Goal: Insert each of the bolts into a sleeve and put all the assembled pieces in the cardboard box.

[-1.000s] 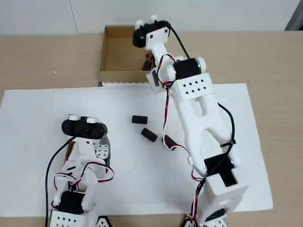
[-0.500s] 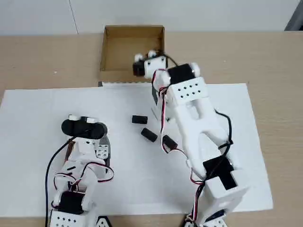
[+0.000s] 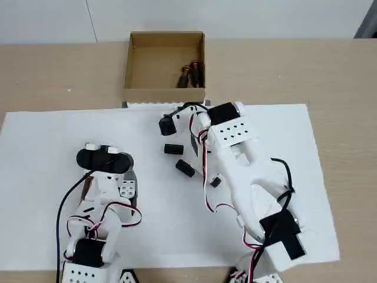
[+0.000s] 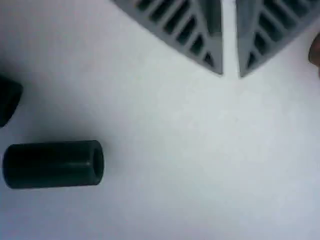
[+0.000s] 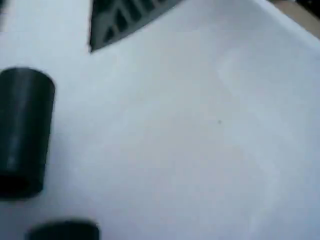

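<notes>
High view: the cardboard box [image 3: 127,66] stands at the far edge of the white paper sheet [image 3: 53,147] on the table [image 3: 53,65]. The assembled pieces [image 3: 191,75] lie together against its right wall, so that part of the task appears done. The right gripper [image 3: 187,131] hangs just near of the box, beside the far sleeve [image 3: 173,149]. The near sleeve [image 3: 185,168] lies a little closer to the arms. This position probably suits a descent onto one of the loose sleeves, though whether this claw is spread or pressed together cannot be told. A small dark piece [image 3: 215,181] lies half under the right arm and is too hidden to name. The left gripper [image 3: 131,186] rests low over the paper, close to its own base and well apart from the box. A brown sliver [image 3: 88,186] beside it may be a bolt awaiting a sleeve. Left wrist view: the left claw is all but pressed together, with a thin slit between the tips and nothing pinched. A lying sleeve [image 4: 52,164] rests on its side on the paper, apart from the tips, its open bore facing sideways and so ready to take a bolt pushed along the sheet. Right wrist view: a dark sleeve [image 5: 22,130] lies flat on the paper close below the camera, with a second dark form at the edge. This suggests the arm is held low to line up on a sleeve.
</notes>
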`<state>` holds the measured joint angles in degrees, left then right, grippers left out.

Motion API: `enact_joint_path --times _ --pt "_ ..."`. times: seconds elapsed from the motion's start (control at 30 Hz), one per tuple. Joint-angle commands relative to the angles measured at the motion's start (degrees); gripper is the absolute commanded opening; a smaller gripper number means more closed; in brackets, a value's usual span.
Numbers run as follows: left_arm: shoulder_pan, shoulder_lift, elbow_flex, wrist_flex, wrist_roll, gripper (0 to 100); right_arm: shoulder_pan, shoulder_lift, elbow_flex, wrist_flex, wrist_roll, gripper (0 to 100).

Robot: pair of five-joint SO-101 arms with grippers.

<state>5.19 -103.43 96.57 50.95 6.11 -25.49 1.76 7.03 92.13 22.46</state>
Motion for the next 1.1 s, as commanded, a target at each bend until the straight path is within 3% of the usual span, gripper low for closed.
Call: enact_joint_path --times 0.0,0.23,0.77,0.97,1.07 --pt "-0.5 -0.4 -0.2 -0.2 -0.2 0 -1.6 -2.7 1.1 -3.3 0.7 17.6" --pt "-0.5 -0.4 -0.2 -0.2 -0.2 0 -4.4 -2.7 7.6 -10.0 1.4 17.7" --pt "-0.5 -0.4 -0.2 -0.2 -0.2 0 -1.0 -2.6 17.1 -20.9 1.5 17.0" --pt "-0.5 -0.4 -0.2 -0.2 -0.2 0 -0.5 -2.5 21.4 -24.7 1.5 2.3" --pt "-0.5 -0.4 -0.2 -0.2 -0.2 0 -0.5 -2.5 22.4 -25.0 1.5 0.7"
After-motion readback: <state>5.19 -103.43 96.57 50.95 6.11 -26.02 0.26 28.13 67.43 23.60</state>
